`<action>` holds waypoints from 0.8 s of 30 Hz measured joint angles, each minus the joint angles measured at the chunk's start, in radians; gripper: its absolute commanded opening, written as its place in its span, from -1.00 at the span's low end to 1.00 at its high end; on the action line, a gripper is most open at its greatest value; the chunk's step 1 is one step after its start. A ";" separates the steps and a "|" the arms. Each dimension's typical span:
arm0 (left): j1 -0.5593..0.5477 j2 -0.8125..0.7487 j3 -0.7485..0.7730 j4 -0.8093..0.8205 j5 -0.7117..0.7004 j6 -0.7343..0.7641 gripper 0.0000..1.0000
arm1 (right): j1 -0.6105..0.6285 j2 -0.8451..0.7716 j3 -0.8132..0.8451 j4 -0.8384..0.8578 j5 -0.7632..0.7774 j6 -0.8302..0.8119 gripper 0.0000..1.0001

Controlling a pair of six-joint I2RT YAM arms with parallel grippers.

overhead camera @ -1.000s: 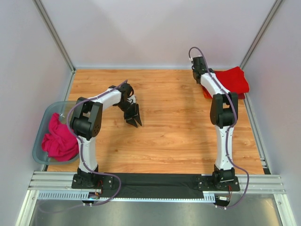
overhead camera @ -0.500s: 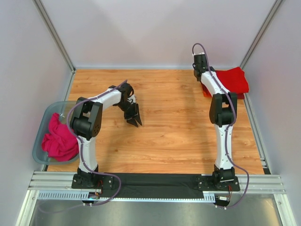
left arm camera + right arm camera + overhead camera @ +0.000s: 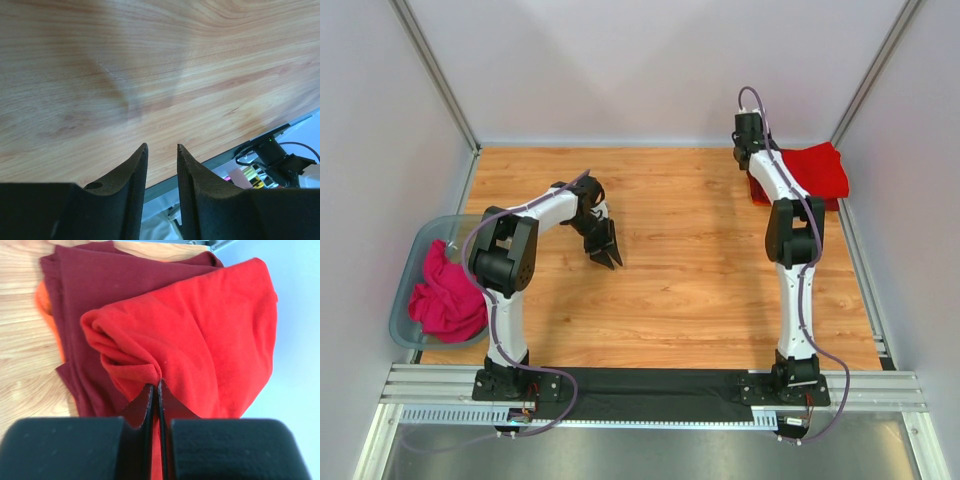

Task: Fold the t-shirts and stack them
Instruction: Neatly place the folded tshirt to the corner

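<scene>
The bright red cloth t-shirt lies on the maroon cloth t-shirt in the wooden table's far right corner. A crumpled pink cloth sits in a clear plastic bin at the left edge.

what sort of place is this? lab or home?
Most likely a robot lab cell, not a home: wood table boxed in by plain white panels on metal posts, left arm and right arm bolted to a rail, cloth in a clear bin, a red shirt on a folded pile.
</scene>
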 measured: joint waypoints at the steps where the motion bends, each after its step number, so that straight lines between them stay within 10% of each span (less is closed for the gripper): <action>1: 0.000 0.000 0.000 0.002 0.000 -0.002 -0.27 | -0.003 0.000 0.000 0.000 0.003 0.005 -0.99; 16: 0.000 0.000 0.005 0.002 -0.005 -0.002 -0.28 | -0.027 0.020 0.167 -0.043 -0.021 0.171 -0.95; 24: 0.000 0.000 0.005 0.001 -0.008 -0.002 -0.28 | -0.027 0.074 0.164 -0.092 -0.180 0.298 -0.15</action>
